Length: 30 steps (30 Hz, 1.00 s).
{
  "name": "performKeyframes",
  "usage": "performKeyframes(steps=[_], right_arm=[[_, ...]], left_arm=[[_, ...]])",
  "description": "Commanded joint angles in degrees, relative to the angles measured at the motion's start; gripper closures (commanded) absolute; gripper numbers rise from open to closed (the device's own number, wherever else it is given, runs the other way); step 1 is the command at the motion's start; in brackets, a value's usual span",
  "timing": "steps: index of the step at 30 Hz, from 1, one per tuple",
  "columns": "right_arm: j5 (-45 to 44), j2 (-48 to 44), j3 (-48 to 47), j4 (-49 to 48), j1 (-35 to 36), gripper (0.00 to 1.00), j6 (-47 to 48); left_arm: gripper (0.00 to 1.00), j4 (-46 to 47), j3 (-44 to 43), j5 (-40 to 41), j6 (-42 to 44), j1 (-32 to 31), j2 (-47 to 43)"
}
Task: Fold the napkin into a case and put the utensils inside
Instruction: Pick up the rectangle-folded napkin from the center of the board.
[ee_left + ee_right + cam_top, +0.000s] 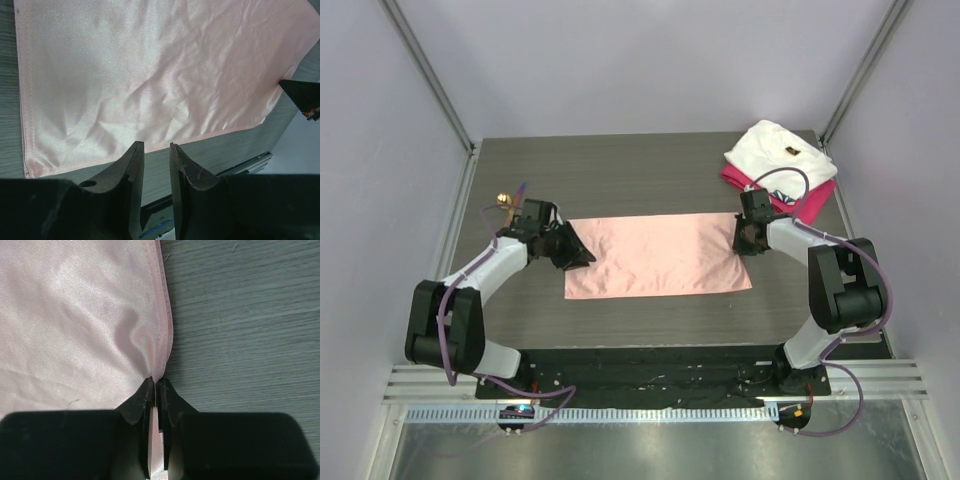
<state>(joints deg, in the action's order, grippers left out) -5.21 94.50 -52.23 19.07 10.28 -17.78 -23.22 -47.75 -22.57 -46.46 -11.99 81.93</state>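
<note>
table (pixel 650 175): dark grey with wood-like lines, the biggest thing here, under all the rest.
napkin (pixel 655 255): salmon-pink and a bit shiny, lying flat and open in the middle of the table, long side going left to right, soft wrinkles all over, a thin sewn hem round the edge, right between the two claws.
white cloth (pixel 778 150): folded, in the far right corner of the table, on top of the magenta cloth, a small dark mark on it.
magenta cloth (pixel 810 195): folded, under the white one, peeking out on the near side, just past the right arm's wrist, apart from the napkin.
left claw (pixel 156 146): raised at the left edge of the napkin, spread a little, bare table showing in the gap, nothing pinched, tips above the cloth.
right claw (pixel 155 381): at the right edge of the napkin, about halfway along it, pressed together, pinching the hem, with the cloth puckered up at the tips.
utensils (pixel 505 200): tiny, on the far left of the table, behind the left arm's wrist, apart from the napkin; a gold round bit and a thin purple handle to be seen, the rest too small to tell.
</note>
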Motion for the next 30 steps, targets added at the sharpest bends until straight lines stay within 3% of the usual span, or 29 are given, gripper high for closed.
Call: performKeyframes(steps=[1,3,13,23,30], right_arm=[[-1.2,-0.4,0.6,1.3,-0.3,0.91,0.8],[-3.6,-1.5,-0.8,3.6,-0.3,0.99,0.3],[-15.5,-8.9,-7.9,13.9,-0.3,0.99,1.1],[-16.2,-10.8,-11.0,15.9,-0.1,0.99,3.3],[-19.4,-10.0,-16.7,19.4,7.2,0.99,2.5]], left_arm=[[0.69,-1.2,-1.4,0.4,1.1,-0.1,-2.0],[0.69,-1.4,-1.8,0.9,1.4,-0.1,-0.8],[0.75,1.6,-5.2,3.7,-0.4,-0.7,6.8],[0.82,5.4,-4.9,4.8,-2.1,-6.1,13.8],[0.84,8.6,-0.9,6.3,-3.2,-8.7,15.9]])
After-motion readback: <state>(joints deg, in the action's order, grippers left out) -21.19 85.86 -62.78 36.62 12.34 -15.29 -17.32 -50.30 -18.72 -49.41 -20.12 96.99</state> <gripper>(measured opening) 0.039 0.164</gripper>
